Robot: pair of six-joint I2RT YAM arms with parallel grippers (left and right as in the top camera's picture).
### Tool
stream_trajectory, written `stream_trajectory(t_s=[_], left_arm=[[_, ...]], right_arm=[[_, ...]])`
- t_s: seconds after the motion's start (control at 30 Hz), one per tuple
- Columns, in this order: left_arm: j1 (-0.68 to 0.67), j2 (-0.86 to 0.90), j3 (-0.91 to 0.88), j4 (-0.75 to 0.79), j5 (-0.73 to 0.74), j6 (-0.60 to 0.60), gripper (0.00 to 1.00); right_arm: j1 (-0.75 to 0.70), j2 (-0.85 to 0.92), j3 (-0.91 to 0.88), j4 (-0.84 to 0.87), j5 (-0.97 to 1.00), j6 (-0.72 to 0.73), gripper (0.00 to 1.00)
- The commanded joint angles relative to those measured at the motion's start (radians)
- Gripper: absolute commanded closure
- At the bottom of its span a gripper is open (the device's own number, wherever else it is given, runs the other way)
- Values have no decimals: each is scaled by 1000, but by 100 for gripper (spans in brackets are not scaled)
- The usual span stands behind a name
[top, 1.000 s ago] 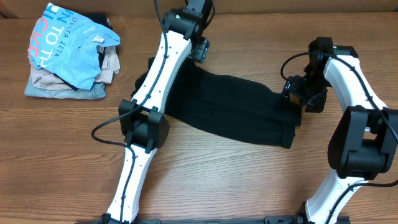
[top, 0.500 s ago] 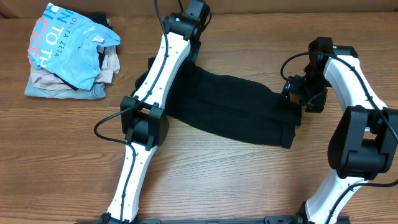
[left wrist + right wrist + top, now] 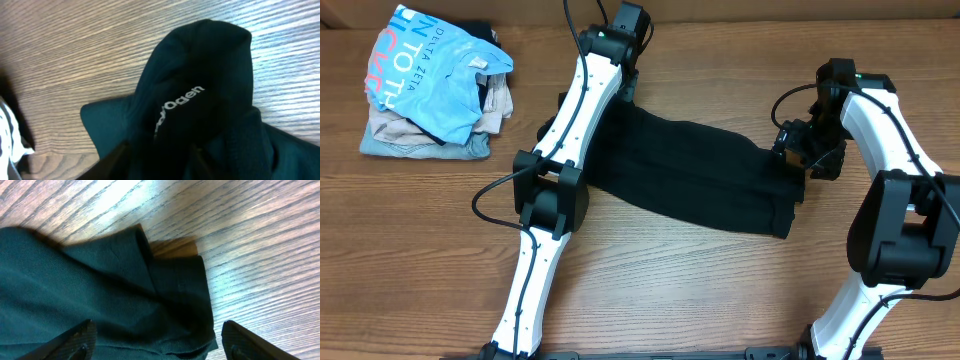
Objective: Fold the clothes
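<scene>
The black garment [image 3: 690, 170] lies spread across the middle of the wooden table. My left gripper [image 3: 625, 80] is at its far left corner. In the left wrist view, its fingers [image 3: 160, 147] are closing on a bunched fold of the black garment [image 3: 200, 60] with a small white lettered mark [image 3: 180, 102]. My right gripper [image 3: 807, 158] is over the garment's right end. In the right wrist view, it [image 3: 157, 330] is open, fingers wide apart above a folded corner of the fabric [image 3: 75, 280], holding nothing.
A pile of other clothes sits at the far left: a light blue lettered T-shirt [image 3: 430, 70] on top of beige folded garments [image 3: 420, 145]. Bare wood table [image 3: 720, 290] lies in front of the garment.
My left wrist has shifted slightly left and down at the garment's corner. The right arm and the garment's right end have not moved.
</scene>
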Motion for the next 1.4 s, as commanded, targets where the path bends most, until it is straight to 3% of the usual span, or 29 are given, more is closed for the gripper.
stream_trajectory(t_s=[0.0, 0.07, 0.37, 0.63, 0.87, 0.93, 1.13, 1.37], left_arm=[[0, 21, -14, 11, 8, -11, 76], [3, 21, -14, 18, 0, -17, 96], [59, -6, -7, -133, -140, -309, 96], [192, -31, 0, -300, 1, -317, 96], [237, -31, 0, -324, 135, -242, 96], [237, -32, 0, -323, 135, -209, 79], [231, -45, 32, -328, 134, -99, 41], [233, -124, 172, -351, 135, -45, 28]], right_arm=[[-3, -21, -4, 6, -2, -5, 16], [-3, -21, -4, 6, -2, -5, 16], [-3, -21, -4, 6, -1, -6, 16], [-3, -21, -4, 25, -2, -5, 16], [-3, -21, -4, 32, -2, -5, 16], [-3, -21, -4, 32, -4, -5, 16], [-3, -21, -4, 43, -90, -60, 15], [-3, -21, -4, 37, -157, -79, 15]])
